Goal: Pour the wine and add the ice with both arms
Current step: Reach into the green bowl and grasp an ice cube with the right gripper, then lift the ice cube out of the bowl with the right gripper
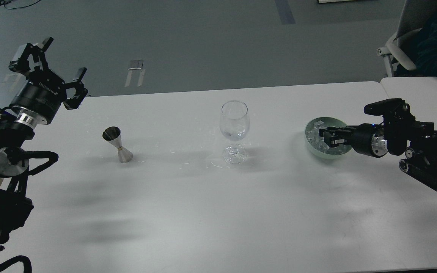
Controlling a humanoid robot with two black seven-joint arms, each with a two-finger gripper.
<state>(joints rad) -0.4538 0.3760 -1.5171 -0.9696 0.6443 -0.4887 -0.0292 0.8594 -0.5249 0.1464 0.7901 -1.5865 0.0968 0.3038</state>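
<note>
Ice step: right hand (pixel 326 138) in bowl (pixel 311 127) over ice (pixel 313 135), grip unclear. Left hand (pixel 47 70) open, empty. Next: carry cube to glass (pixel 234 121).

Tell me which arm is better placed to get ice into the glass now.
Right. The right gripper is over the green bowl among the ice, beside the wine glass. The left gripper is raised, open and empty, beyond the jigger.
</note>
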